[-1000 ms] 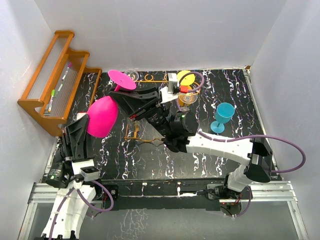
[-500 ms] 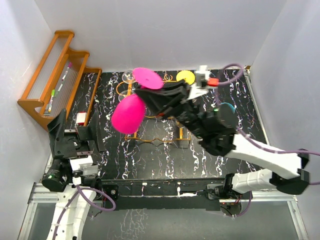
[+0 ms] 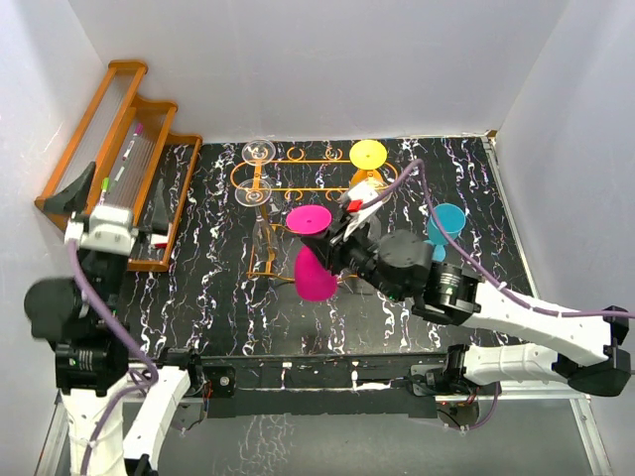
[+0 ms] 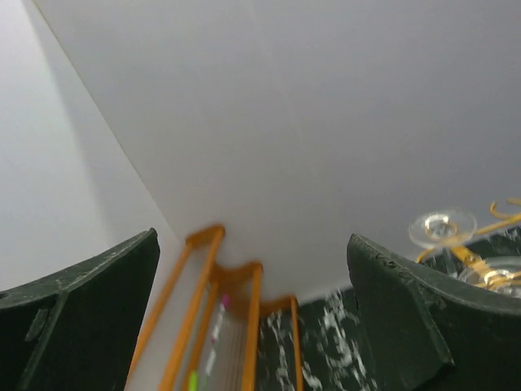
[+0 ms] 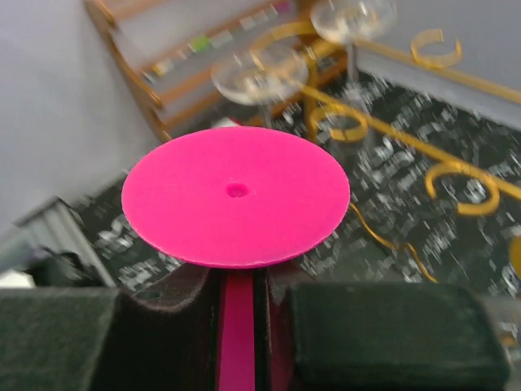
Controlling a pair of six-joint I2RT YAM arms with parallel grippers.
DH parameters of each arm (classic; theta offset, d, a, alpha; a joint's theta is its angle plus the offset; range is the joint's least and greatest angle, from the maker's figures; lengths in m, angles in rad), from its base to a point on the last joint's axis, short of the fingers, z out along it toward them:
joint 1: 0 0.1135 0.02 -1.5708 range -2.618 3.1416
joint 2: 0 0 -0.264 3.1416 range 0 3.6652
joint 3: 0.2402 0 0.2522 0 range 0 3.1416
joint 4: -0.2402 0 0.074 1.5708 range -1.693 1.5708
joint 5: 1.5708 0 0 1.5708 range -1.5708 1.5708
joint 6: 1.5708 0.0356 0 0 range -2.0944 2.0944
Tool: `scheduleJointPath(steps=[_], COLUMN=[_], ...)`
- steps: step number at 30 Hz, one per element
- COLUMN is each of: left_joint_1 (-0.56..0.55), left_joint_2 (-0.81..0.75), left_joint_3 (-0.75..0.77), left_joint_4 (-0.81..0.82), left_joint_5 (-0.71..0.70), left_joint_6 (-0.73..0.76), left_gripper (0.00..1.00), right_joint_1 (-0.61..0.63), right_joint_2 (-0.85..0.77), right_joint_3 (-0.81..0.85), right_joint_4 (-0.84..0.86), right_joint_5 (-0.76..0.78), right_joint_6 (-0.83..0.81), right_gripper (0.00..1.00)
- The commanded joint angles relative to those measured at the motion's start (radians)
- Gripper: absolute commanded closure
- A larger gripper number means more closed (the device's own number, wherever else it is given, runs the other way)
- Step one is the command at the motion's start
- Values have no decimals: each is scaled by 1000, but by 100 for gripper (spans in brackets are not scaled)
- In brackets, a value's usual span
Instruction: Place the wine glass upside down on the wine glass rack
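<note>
**Wine glass** [image 3: 316, 276]: bright pink, opaque. It is inverted, with the round foot up and the bowl down. It hangs in the air over the near half of the wine glass rack [image 3: 319, 160]. From above it cannot be told whether any part of it touches the wire.

**Right gripper** [image 3: 335, 241]: jaws drawn narrow on the pink stem just under the foot. The wrist view shows the stem pinched between both dark pads [image 5: 77, 338].

**Left gripper** [image 3: 117, 198]: raised at the left, beside the wooden rack [image 3: 119, 109]. Its fingers [image 4: 81, 318] are spread wide with nothing between them.

**Wine glass rack, contents:**
- Two clear glasses [image 3: 260, 151] hang foot-up at the far left end.
- One yellow glass [image 3: 368, 154] is at the far right corner, with its foot disc and part of its bowl visible.

**Wooden rack, contents:** stepped, set against the left wall. It holds what look like a few markers [image 3: 124, 164], one pink and one green-tipped.

**Teal glass** [image 3: 446, 223]: upright on the black marbled table [image 3: 218, 297]. It stands to the right of the wire rack and apart from it, partly behind the right arm.
</note>
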Motion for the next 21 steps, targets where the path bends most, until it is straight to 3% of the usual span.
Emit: scheduleJointPath(steps=[1,5,11,21], left_joint_1=[13,13,48,125], left_joint_2=[172,250,222,186], left_joint_3=[113,176,153,111], left_joint_4=[-521,-637,-684,-665], left_joint_5=[-190,-265,-164,-123], left_joint_6=[-58,-46,-65,-123], left_gripper=[3,3,3,3], right_joint_1=[2,3,0,-68], right_joint_2=[-23,-19,-13,29], right_joint_3=[-29,-48,-49,-44], right_joint_4=[-5,-18,-27,-46], right_joint_5=[196,299,344,328], right_joint_6=[-25,-45,-60,-17], right_gripper=[92,92,92,92])
